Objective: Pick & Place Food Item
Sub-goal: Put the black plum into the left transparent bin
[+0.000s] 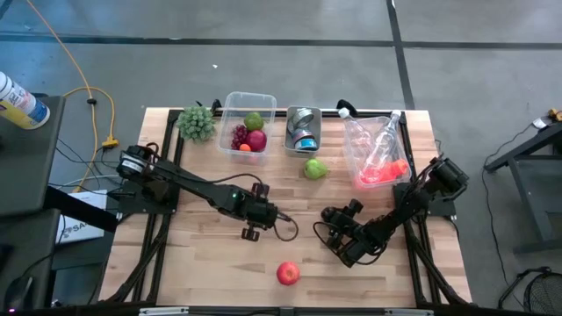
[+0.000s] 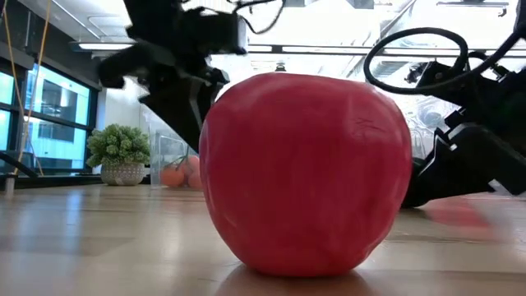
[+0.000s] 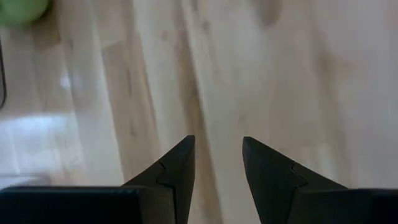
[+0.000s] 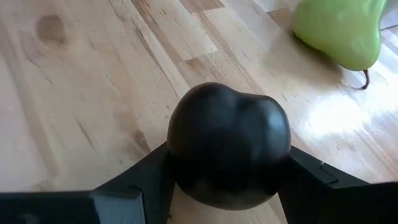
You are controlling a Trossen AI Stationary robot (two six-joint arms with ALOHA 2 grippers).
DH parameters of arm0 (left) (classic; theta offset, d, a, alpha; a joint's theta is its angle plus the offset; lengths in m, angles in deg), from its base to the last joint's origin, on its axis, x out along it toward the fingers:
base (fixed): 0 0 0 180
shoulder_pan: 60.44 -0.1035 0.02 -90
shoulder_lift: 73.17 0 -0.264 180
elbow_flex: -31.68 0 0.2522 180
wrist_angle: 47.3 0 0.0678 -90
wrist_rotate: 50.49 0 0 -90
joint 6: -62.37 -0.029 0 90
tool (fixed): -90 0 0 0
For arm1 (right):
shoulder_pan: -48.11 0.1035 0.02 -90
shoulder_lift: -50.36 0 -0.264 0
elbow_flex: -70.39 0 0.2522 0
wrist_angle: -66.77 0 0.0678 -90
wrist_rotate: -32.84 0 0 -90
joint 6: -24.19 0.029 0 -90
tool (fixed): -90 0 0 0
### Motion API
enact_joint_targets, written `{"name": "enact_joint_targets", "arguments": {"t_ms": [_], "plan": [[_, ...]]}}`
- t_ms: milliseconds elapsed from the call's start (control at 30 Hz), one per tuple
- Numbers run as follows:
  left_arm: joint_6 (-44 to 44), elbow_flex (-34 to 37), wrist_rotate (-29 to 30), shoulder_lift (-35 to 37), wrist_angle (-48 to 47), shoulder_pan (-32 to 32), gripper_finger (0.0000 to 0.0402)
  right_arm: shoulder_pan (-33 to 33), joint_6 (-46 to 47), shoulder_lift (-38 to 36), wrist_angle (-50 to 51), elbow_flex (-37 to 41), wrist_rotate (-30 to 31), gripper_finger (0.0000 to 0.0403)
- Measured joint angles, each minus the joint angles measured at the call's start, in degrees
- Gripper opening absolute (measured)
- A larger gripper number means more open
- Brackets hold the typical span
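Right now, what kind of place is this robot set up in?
Probably a robotics lab or office workspace: a wooden table stands on a concrete floor, cables run across that floor, and the low view shows large windows and ceiling strip lights.

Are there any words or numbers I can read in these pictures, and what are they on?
No text here reads clearly.
White paper on the floor left of the table: dark letters, too small to read.
Spray can on the black stand at upper left: label too blurred to read.
Fruits, bins and both arms: no writing visible.
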Motion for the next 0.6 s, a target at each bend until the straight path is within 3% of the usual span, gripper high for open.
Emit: {"name": "enact_joint_targets", "arguments": {"t_ms": [333, 600], "plan": [[-9.15, 0.04, -0.09, 0.14, 5.65, -1.4, 0.0127, -1.23, -1.43, -7.38, -0.61, 0.0, -2.16, 0.0209], [-18.41, 0.04, 3.8, 0.14, 12.36, 2.43, 0.0133, -1.49, -13.13, -12.17, -11.39, -0.02, -1.78, 0.021]]}}
